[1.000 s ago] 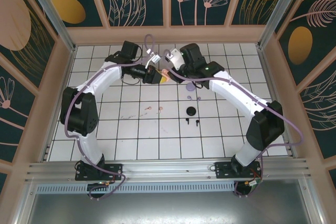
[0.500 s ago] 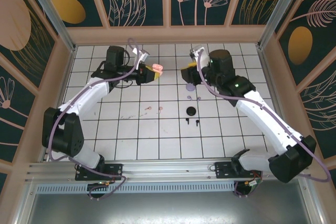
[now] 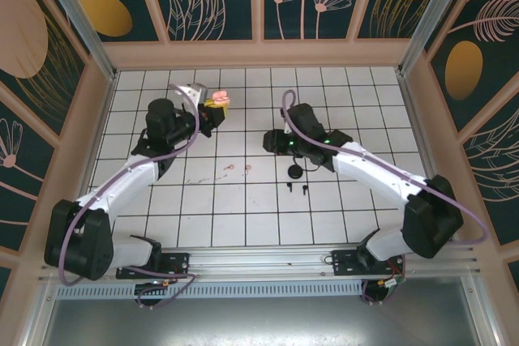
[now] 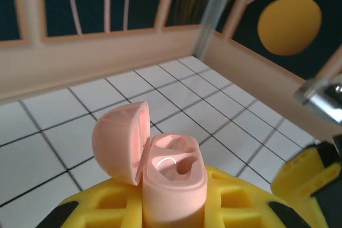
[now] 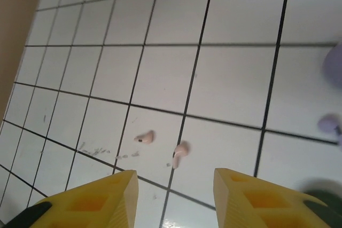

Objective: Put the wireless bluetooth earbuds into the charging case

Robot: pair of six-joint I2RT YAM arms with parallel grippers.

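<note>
The two pink earbuds [image 3: 229, 169] lie loose on the white tiled table [image 3: 340, 216], a little left of its middle. They are close together but apart, one [image 5: 145, 137] left of a dark grout line and the other [image 5: 181, 150] touching that line. Neither is in a case or in a gripper.

The pink charging case [image 4: 172, 177] is off the table, raised at the far left and clamped by its base in the left gripper [image 3: 215, 105]. The yellow fingers [image 4: 101, 212] press on either side of it. Its lid [image 4: 120, 142] stands open, hinged back to the left, and the two moulded wells in the base are bare.

The right gripper [image 5: 173, 196] hangs above the table just right of the pink earbuds. Its yellow fingers are spread with only tiles between them, touching neither bud. From above, the right gripper sits near the table's middle and well apart from the raised case.

A black charging case [image 3: 294, 172] rests on the table just right of the pink pair, with two black earbuds [image 3: 289, 188] lying just in front of it. In the right wrist view, a small blurred lavender earbud [image 5: 328, 124] sits at the right edge.
</note>
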